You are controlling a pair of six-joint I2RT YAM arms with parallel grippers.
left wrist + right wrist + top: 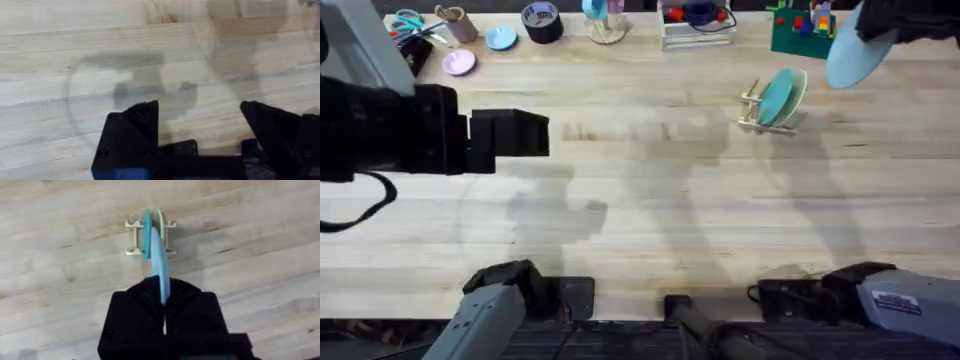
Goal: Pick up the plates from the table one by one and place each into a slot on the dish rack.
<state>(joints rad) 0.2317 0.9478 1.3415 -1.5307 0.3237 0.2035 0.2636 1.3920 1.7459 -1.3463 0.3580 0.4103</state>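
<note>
The pale sky blue plate (853, 58) hangs in the air at the far right, above and beyond the dish rack (756, 115), with my right gripper (880, 30) shut on its rim. In the right wrist view this plate (161, 277) shows edge-on between the fingers, high over the rack (133, 237). The teal plate (776, 97) stands upright in a slot, and a cream plate (799, 92) stands right behind it. My left gripper (200, 117) is open over bare table (75, 40) at the left, holding nothing.
Along the far edge lie scissors (408, 22), a pink disc (458, 62), a small pale blue disc (501, 38), a tape roll (541, 20), a clear tray (695, 28) and a green board (800, 35) with toy bricks.
</note>
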